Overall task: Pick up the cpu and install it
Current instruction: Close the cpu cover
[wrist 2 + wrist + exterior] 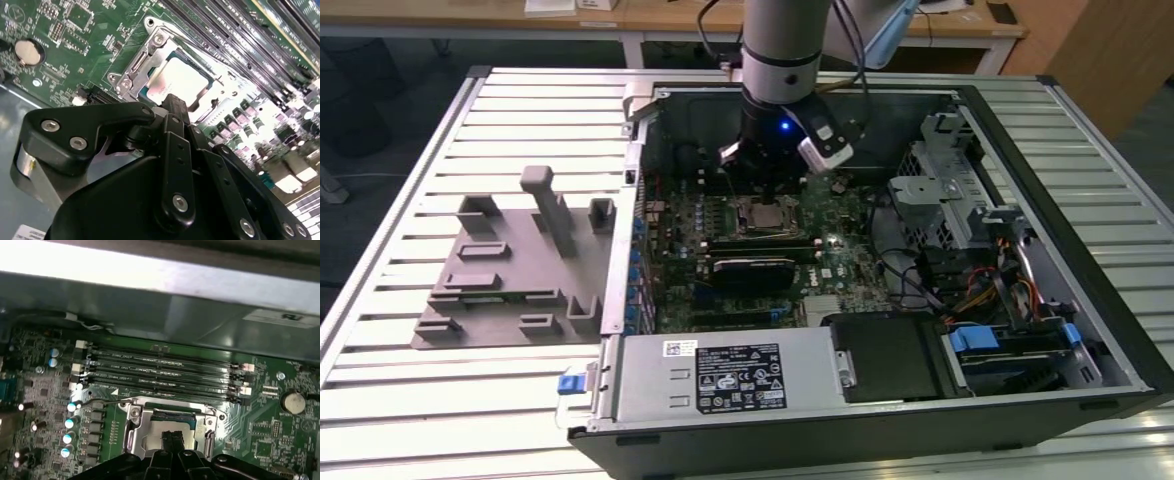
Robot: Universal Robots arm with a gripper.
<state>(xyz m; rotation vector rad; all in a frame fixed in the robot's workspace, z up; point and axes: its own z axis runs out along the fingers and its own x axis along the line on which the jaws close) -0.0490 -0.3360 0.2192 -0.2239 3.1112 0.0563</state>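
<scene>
Slatted table (400, 400), open case (1115, 335). Your gripper (172, 436) hovers right over the socket (134, 66), fingers pinched together, holding nothing. cpu (181, 80) lies in the socket, looks seated; can't tell if it's latched.

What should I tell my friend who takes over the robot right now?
The gripper is shut and empty, its tips just over the cpu; I cannot tell if they touch it.
The cpu lies flat inside the socket frame on the motherboard.
Done: cpu placed in the socket.
Left: I cannot tell whether it is fully seated.
</scene>
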